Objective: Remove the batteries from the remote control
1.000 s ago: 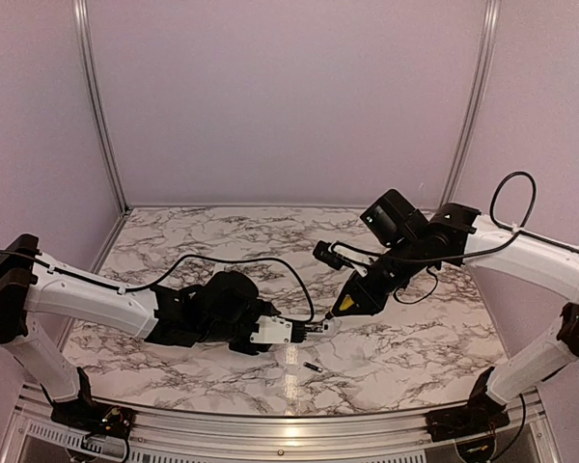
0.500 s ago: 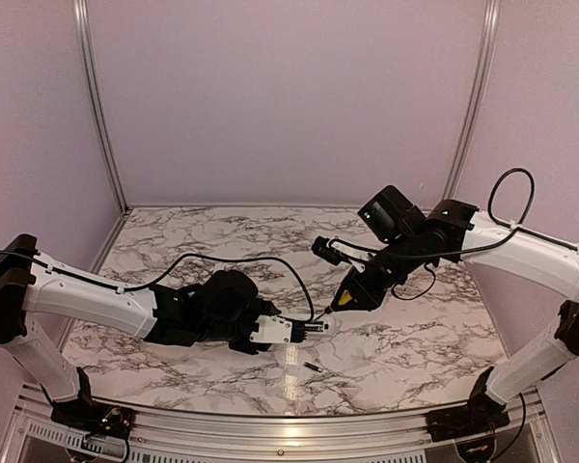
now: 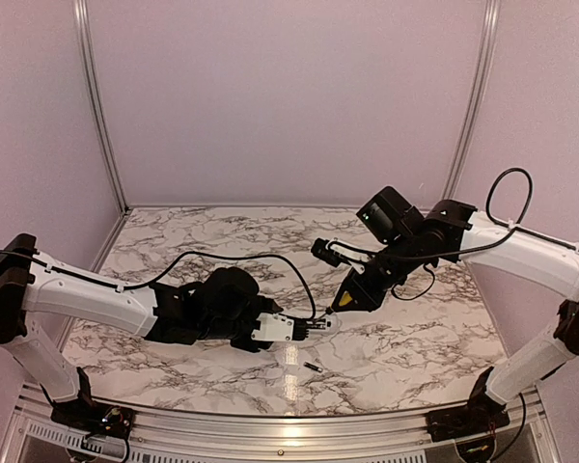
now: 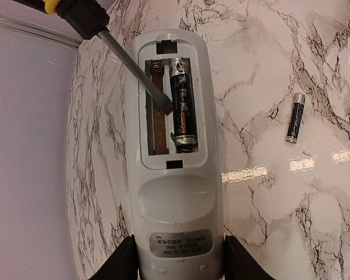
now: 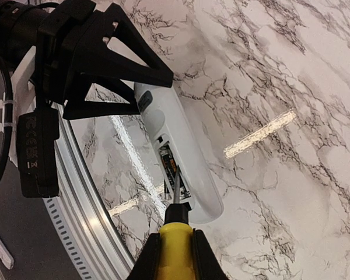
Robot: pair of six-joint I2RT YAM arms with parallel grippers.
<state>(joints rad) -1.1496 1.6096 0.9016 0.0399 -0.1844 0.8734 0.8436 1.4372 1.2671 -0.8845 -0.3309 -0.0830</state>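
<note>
The white remote control [image 4: 174,192] is held compartment-up above the marble table, with my left gripper [image 4: 178,259] shut on its near end. One dark battery [image 4: 181,105] sits in the right slot, and the left slot beside it is bare. The other battery [image 4: 295,117] lies loose on the table to the right; it also shows in the top view [image 3: 314,367]. My right gripper [image 5: 176,248] is shut on the yellow-handled screwdriver [image 5: 176,233]. The screwdriver's tip [image 4: 165,107] is in the compartment against the seated battery. In the top view the two grippers meet at the remote [image 3: 316,325].
The metal rail [image 5: 76,192] of the table's front edge runs to the left of the remote in the right wrist view. Pink walls and aluminium posts [image 3: 98,106] enclose the table. A black cable [image 3: 420,285] loops under the right arm.
My right gripper has barely moved, with the screwdriver tip still at the compartment. The left arm and the loose battery have not moved.
</note>
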